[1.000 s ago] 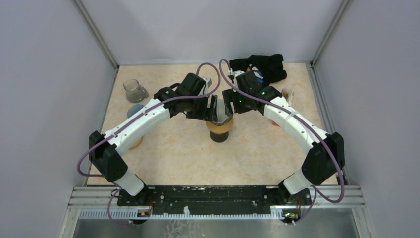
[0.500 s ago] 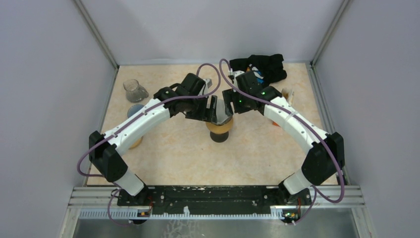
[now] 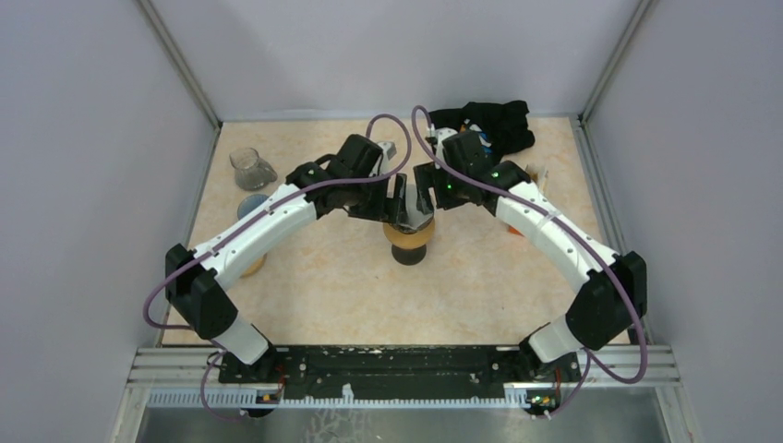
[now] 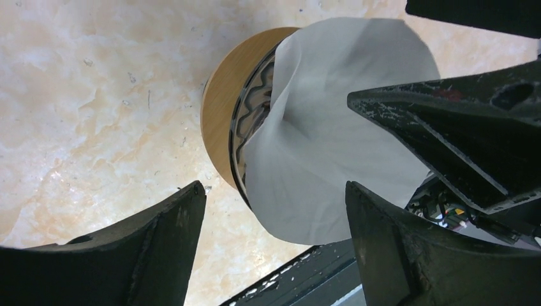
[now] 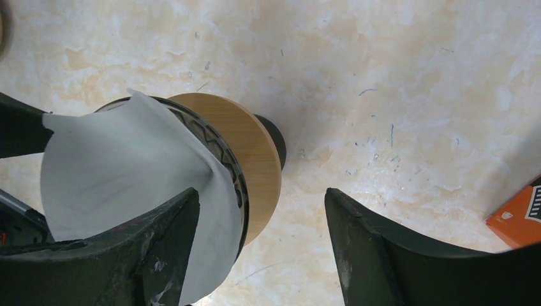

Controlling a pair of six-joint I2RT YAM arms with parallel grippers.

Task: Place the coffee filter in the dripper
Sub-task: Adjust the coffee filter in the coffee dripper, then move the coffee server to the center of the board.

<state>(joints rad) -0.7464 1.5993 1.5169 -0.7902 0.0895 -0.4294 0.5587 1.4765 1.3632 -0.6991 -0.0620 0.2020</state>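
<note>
All 4 fingers stand apart, gripping nothing: left gripper [image 4: 274, 191] and right gripper [image 5: 261, 194] flank the dripper [image 4: 223, 108]. The coffee filter [image 4: 332, 127] stands crumpled in the dripper's mouth, partly sticking out. It looks like thin, limp paper that tears easily, so press gently at its upper rim.

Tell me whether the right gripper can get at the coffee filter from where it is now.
Probably yes. The right gripper is open right beside the dripper, with one finger at the coffee filter's edge. Only the left gripper crowds the opposite side.
</note>
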